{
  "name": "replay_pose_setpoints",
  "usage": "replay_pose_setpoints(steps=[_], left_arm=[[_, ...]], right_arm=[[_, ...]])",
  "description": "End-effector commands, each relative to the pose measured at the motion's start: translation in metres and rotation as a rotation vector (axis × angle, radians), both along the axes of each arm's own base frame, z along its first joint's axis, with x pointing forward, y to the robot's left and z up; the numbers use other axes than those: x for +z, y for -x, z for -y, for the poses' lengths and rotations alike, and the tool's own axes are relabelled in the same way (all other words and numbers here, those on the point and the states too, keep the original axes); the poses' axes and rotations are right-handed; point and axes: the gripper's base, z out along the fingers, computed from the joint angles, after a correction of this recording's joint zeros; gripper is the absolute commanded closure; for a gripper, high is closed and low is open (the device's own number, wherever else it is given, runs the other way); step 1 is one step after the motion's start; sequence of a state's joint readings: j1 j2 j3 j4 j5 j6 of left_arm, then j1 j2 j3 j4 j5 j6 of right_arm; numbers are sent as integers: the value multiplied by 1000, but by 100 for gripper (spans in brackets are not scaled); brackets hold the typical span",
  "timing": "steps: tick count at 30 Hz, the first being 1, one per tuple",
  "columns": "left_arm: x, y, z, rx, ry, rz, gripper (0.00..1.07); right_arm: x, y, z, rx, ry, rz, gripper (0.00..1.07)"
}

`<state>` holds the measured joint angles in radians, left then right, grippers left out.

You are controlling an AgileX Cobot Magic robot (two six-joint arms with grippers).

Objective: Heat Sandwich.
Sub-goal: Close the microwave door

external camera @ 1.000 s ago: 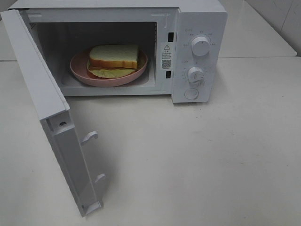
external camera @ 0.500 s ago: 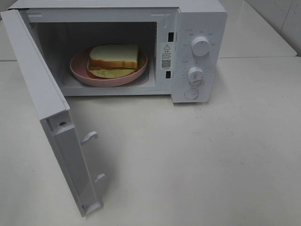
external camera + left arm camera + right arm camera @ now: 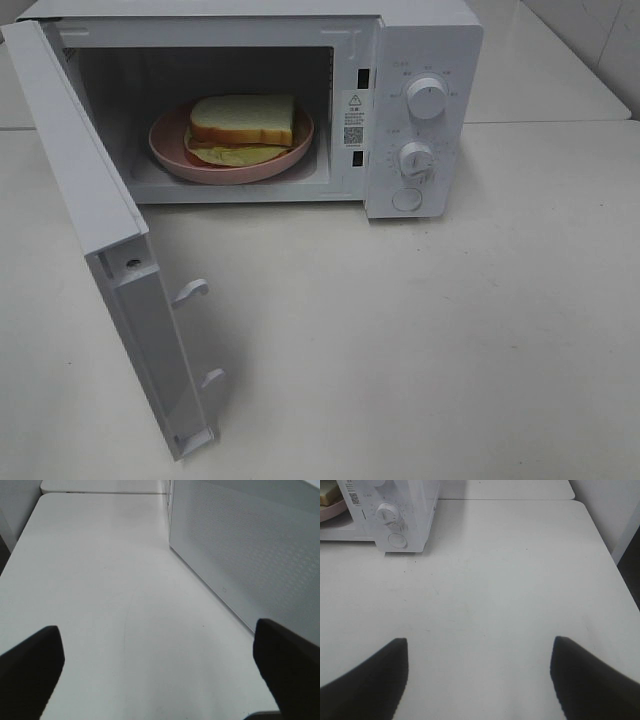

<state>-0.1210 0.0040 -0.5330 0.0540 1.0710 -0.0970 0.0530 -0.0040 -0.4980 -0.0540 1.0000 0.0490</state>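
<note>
Left gripper [image 3: 157,645] spread, empty | right gripper [image 3: 479,645] spread, empty over counter [image 3: 520,580] | sandwich [image 3: 242,120] on pink plate [image 3: 170,150] inside microwave [image 3: 425,50] | loading looks done; door [image 3: 90,190] open, shutting it and setting timer dial [image 3: 416,158] likely left

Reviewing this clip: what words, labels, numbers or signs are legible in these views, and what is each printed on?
No text reads clearly.
Sticker on the microwave front, right of the cavity: warning triangle and a QR-style square; print too small to read.
Marks around the upper knob: too small to read.
Scale around the lower knob: too small to read.
</note>
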Motion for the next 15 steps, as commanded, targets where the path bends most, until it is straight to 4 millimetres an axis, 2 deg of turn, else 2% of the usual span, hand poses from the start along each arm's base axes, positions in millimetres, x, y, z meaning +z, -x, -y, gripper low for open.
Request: replay_pose_setpoints(steps=[1, 4, 7, 8, 9, 10, 11, 12, 15], left_arm=[[11, -8, 2, -2, 18, 30, 13], [13, -16, 3, -2, 14, 21, 18], [17, -33, 5, -3, 8, -3, 37], [17, -33, 5, -3, 8, -3, 37], [18, -37, 5, -4, 8, -6, 42], [19, -46, 7, -6, 7, -19, 57], [19, -50, 7, -6, 5, -32, 65], [19, -50, 7, -6, 5, -32, 65], [18, -69, 8, -2, -19, -69, 89]], right_arm=[[0, 4, 0, -2, 8, 32, 32], [0, 4, 0, -2, 8, 32, 32], [0, 4, 0, -2, 8, 32, 32], [0, 4, 0, -2, 8, 32, 32], [0, 4, 0, -2, 8, 32, 32], [0, 4, 0, -2, 8, 32, 32], [0, 4, 0, -2, 8, 32, 32], [0, 4, 0, -2, 8, 32, 32], [0, 4, 0, -2, 8, 32, 32]])
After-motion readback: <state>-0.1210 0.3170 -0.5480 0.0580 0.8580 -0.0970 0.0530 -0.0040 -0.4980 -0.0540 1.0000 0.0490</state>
